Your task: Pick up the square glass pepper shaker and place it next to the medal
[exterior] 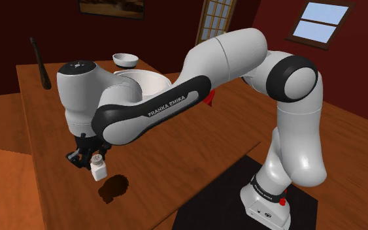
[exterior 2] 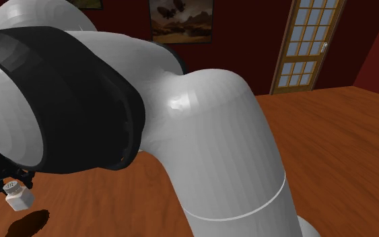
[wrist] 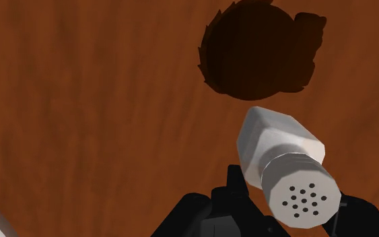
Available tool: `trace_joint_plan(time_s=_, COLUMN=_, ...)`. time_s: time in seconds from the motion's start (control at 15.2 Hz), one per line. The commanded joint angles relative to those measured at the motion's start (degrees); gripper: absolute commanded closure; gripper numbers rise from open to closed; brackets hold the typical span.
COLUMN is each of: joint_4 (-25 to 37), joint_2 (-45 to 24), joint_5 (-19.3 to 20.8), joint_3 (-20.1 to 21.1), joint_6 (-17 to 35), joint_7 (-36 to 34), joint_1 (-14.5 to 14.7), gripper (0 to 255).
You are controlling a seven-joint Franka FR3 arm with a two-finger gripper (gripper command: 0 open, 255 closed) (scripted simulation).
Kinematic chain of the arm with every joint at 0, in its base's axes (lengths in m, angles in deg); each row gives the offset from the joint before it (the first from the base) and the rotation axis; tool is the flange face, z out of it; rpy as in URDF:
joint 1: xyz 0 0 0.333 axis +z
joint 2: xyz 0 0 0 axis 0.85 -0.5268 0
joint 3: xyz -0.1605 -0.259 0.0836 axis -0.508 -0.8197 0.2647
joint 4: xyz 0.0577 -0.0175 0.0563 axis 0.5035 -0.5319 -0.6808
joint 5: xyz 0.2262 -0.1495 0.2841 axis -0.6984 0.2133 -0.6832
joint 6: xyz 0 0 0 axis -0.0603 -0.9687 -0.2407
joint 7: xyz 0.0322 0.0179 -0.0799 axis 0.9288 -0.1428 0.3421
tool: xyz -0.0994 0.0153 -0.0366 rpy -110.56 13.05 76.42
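Observation:
My gripper point(exterior: 88, 157) is shut on the pepper shaker point(exterior: 99, 168), a square white bottle with a round cap full of holes. In the wrist view the shaker point(wrist: 275, 145) sits tilted between the black fingers point(wrist: 238, 198), cap toward the camera. Just beyond its base lies the shadow of my arm and gripper, a dark brown round shape with a jagged rim, flat on the wooden table. In the shoulder view the shadow point(exterior: 114, 188) is just right of and below the shaker. The second exterior view has the shaker point(exterior 2: 17, 195) right above the shadow point(exterior 2: 29, 221).
A large white bowl point(exterior: 143, 82), a smaller white bowl point(exterior: 125, 60) and a dark club-like stick point(exterior: 40, 63) stand at the table's far end. A red object point(exterior: 208, 98) peeks from behind the forearm. The table edge point(exterior: 38, 176) runs just left of the gripper.

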Motion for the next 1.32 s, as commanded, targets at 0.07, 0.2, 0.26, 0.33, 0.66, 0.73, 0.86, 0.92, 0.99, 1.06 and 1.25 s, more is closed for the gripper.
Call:
trace_joint_plan(time_s=0.07, joint_4=-0.9, joint_2=-0.6, joint_5=0.3, joint_3=-0.2, joint_6=1.5, joint_7=-0.2, joint_1=0.0, gripper=255)
trace_joint_plan(time_s=0.2, joint_4=-0.9, joint_2=-0.6, joint_5=0.4, joint_3=-0.2, joint_6=1.5, joint_7=-0.2, joint_1=0.0, gripper=255)
trace_joint_plan(time_s=0.26, joint_4=-0.9, joint_2=-0.6, joint_5=0.4, joint_3=-0.2, joint_6=1.5, joint_7=-0.2, joint_1=0.0, gripper=255)
trace_joint_plan(time_s=0.33, joint_4=-0.9, joint_2=-0.6, joint_5=0.4, joint_3=-0.2, joint_6=1.5, joint_7=-0.2, joint_1=0.0, gripper=255)
trace_joint_plan(time_s=0.66, joint_4=-0.9, joint_2=-0.6, joint_5=0.4, joint_3=-0.2, joint_6=1.5, joint_7=-0.2, joint_1=0.0, gripper=0)
trace_joint_plan(time_s=0.73, joint_4=-0.9, joint_2=-0.6, joint_5=0.4, joint_3=-0.2, joint_6=1.5, joint_7=-0.2, joint_1=0.0, gripper=0)
trace_joint_plan(time_s=0.86, joint_4=-0.9, joint_2=-0.6, joint_5=0.4, joint_3=-0.2, joint_6=1.5, joint_7=-0.2, joint_1=0.0, gripper=0)
trace_joint_plan(time_s=0.92, joint_4=-0.9, joint_2=-0.6, joint_5=0.4, joint_3=-0.2, joint_6=1.5, joint_7=-0.2, joint_1=0.0, gripper=0)
trace_joint_plan(time_s=0.99, joint_4=-0.3, joint_2=0.3, joint_5=-0.1, joint_3=0.0, joint_6=0.1, joint_7=0.0, joint_1=-0.1, gripper=0)
trace_joint_plan(time_s=1.06, joint_4=0.4, joint_2=1.1, joint_5=-0.5, joint_3=0.3, joint_6=-1.4, joint_7=0.3, joint_1=-0.1, gripper=0)
trace_joint_plan(time_s=1.25, joint_4=1.9, joint_2=2.4, joint_5=-1.1, joint_3=0.6, joint_6=-4.2, joint_7=0.7, joint_1=-0.1, gripper=0)
